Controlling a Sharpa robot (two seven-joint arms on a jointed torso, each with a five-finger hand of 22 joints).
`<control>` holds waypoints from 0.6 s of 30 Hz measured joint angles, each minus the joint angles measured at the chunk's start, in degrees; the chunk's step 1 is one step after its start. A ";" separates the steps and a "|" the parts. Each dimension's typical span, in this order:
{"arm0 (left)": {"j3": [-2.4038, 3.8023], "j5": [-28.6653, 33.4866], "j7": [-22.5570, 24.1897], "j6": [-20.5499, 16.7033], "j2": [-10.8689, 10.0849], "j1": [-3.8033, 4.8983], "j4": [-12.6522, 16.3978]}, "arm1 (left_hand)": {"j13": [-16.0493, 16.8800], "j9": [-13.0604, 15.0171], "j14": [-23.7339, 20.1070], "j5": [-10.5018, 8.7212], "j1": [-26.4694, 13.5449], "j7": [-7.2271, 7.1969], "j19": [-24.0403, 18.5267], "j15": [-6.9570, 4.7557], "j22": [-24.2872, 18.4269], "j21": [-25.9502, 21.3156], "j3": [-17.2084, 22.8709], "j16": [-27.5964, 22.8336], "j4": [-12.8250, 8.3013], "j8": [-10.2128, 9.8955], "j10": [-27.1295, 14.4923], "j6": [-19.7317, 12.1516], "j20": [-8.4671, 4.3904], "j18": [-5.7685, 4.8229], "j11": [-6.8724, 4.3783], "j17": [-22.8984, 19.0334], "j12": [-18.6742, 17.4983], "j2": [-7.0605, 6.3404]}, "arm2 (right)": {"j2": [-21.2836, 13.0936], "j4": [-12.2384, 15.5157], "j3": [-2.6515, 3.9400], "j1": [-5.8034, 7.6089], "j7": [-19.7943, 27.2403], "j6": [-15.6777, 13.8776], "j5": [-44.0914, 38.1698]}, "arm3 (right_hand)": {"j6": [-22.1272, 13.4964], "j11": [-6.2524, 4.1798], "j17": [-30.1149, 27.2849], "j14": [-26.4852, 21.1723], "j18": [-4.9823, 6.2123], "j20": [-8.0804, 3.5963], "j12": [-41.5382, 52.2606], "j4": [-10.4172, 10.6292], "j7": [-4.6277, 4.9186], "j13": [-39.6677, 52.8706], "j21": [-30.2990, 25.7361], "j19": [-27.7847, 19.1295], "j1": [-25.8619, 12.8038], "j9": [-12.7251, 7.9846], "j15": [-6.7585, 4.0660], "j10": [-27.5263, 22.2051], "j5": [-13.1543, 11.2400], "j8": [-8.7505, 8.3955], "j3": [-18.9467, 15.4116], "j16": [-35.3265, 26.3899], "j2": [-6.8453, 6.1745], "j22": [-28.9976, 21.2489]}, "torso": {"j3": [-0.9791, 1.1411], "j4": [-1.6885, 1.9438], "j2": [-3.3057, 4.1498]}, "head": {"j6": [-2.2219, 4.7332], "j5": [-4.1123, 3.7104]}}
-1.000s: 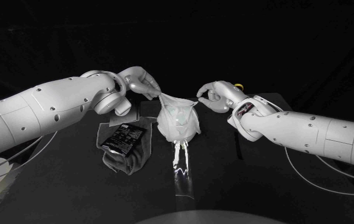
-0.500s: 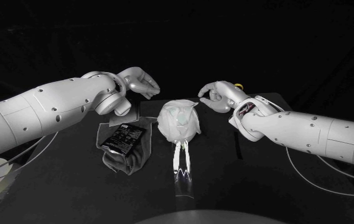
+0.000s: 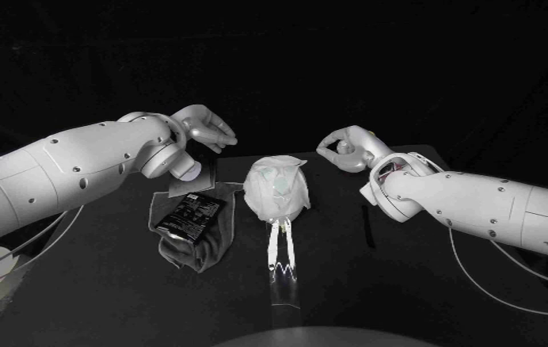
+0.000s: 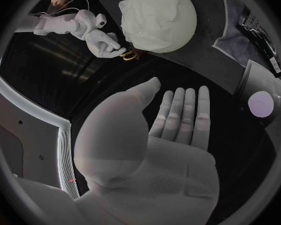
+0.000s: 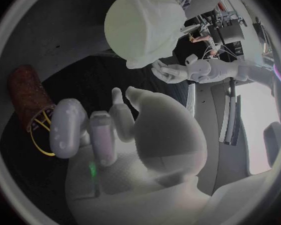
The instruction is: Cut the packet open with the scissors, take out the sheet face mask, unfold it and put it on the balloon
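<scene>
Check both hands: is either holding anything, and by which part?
Nothing is held. The left hand is open, fingers straight; the right hand has its fingers curled in on nothing. The sheet face mask sits apart from both.

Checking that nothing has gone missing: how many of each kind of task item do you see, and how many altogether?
Balloon: 1
Sheet face mask: 1
Packet: 1
Scissors: 1
Total: 4
</scene>
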 measured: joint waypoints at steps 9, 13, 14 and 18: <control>-0.01 5.61 0.53 -2.13 -3.36 -0.17 2.69 | -0.18 -0.35 2.49 0.00 0.19 0.92 1.66 -1.23 -0.16 0.14 0.40 2.24 0.72 1.71 3.38 3.86 -0.33 0.52 -1.24 0.02 2.42 0.19 | -0.11 0.38 0.07 1.07 -6.07 6.39 12.71 | 1.33 -0.11 0.00 0.00 -0.84 -0.21 6.13 2.19 -0.21 0.04 4.80 1.31 -2.85 -0.82 0.00 1.92 0.00 -0.66 -1.72 0.24 1.30 -0.01 | -0.02 0.03 0.07 | 0.29 -0.48; -0.01 8.46 1.59 -3.21 -5.13 -0.29 4.77 | -0.10 -0.73 5.57 0.00 0.19 -0.05 4.17 -2.68 0.40 1.67 0.88 4.11 1.20 2.37 6.53 5.41 -1.46 1.02 -2.58 0.31 4.22 0.19 | 0.52 -0.35 0.07 1.84 -9.91 10.02 19.28 | 2.28 -0.11 -0.02 0.00 -1.70 -0.21 8.68 2.23 -0.45 0.03 6.25 1.31 -4.74 -0.97 0.00 1.92 0.87 -0.66 -2.88 0.24 1.82 -0.02 | -0.02 0.09 0.10 | 0.35 -0.70; -0.01 8.98 1.85 -3.43 -5.43 -0.32 5.17 | -0.10 -0.80 5.96 0.00 0.18 -0.21 4.44 -2.81 0.46 1.75 0.97 4.19 1.28 2.49 6.81 5.58 -1.66 1.03 -2.86 0.31 4.35 0.19 | 0.65 -0.48 0.07 2.03 -10.75 10.78 20.63 | 2.29 -0.11 -0.04 -0.01 -1.70 -0.21 9.08 2.26 -0.47 0.03 6.54 1.31 -5.14 -1.02 0.00 1.92 0.99 -0.66 -3.27 0.24 1.79 -0.03 | -0.02 0.10 0.10 | 0.37 -0.75; -0.01 10.92 2.94 -4.35 -6.43 -0.50 6.69 | -0.10 -1.03 7.50 0.00 0.18 -0.72 5.66 -3.35 0.75 2.47 0.84 4.95 1.81 2.56 8.14 6.09 -2.13 1.04 -3.39 0.31 5.01 0.19 | 1.19 -0.72 0.07 2.66 -14.02 13.70 26.03 | 2.82 -0.31 -0.05 -0.11 -1.72 -0.29 10.78 2.22 -0.59 0.00 7.46 1.38 -6.97 -1.15 -0.35 2.12 1.33 -0.88 -4.70 0.24 2.04 -0.05 | -0.02 0.12 0.14 | 0.38 -0.90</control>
